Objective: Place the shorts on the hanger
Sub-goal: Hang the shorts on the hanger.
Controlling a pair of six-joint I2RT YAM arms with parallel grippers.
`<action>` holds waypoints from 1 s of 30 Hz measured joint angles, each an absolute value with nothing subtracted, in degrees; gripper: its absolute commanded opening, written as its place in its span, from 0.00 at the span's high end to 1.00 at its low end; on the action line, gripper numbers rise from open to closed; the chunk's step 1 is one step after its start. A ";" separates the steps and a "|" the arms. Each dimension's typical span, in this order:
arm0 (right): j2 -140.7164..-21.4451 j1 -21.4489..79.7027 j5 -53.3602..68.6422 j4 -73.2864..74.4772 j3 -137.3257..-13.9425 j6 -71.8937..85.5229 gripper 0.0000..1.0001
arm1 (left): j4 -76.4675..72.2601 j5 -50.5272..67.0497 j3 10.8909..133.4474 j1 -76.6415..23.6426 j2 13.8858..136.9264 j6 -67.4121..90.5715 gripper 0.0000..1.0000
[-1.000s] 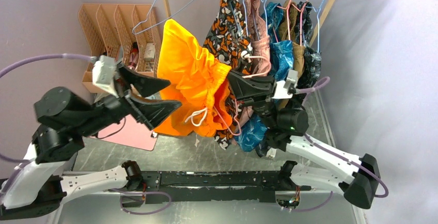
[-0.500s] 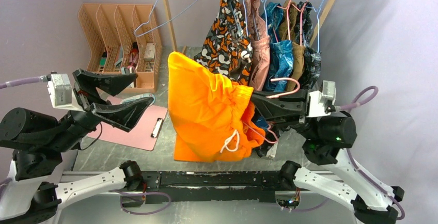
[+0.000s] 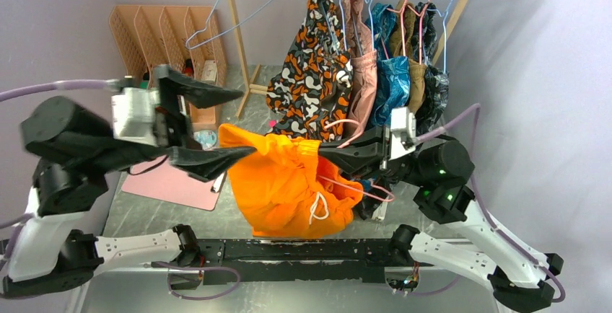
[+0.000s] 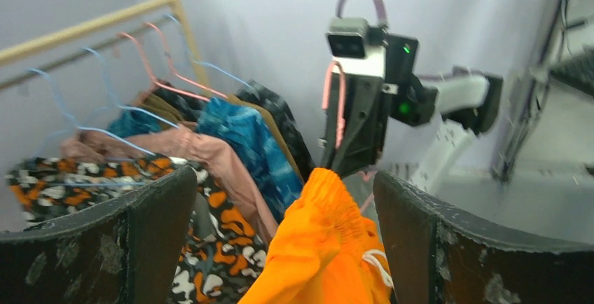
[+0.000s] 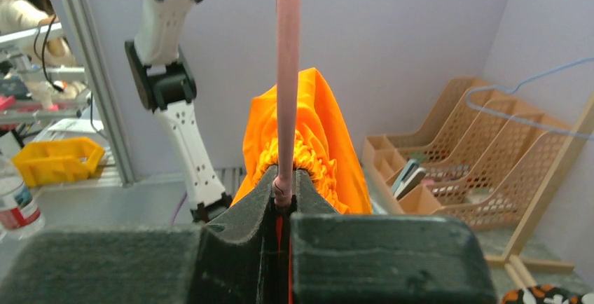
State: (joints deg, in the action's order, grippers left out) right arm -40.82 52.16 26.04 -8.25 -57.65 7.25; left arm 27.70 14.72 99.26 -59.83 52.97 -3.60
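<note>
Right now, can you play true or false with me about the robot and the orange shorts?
1. The right gripper is pinched shut on the pink hanger. True.
2. The left gripper is squeezing the shorts. False: its jaws stand wide open.
3. The shorts lie flat on the table. False: they hang bunched in the air, gathered at the right gripper.
4. A light-blue hanger hangs on the rack with nothing on it. True.
</note>
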 measured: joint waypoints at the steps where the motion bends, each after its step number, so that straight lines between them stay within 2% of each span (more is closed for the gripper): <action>1: -41.01 52.16 26.44 -8.27 -56.93 7.29 1.00 | 29.34 16.43 99.94 -59.83 54.28 -4.21 0.01; 11: -41.04 52.16 29.93 -9.17 -52.01 8.80 1.00 | 46.17 22.48 98.78 -59.83 62.92 -6.87 0.00; 22: -40.97 52.12 31.59 -14.63 -47.20 12.27 1.00 | 53.71 22.74 97.73 -59.83 62.70 -6.20 0.19; 30: -41.17 52.12 32.29 -17.32 -46.78 13.63 1.00 | 57.91 21.67 96.71 -59.83 63.88 -6.02 0.28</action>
State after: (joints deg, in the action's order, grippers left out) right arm -41.17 52.12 32.29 -17.32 -46.78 13.63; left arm 57.91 21.67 96.71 -59.83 63.88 -6.02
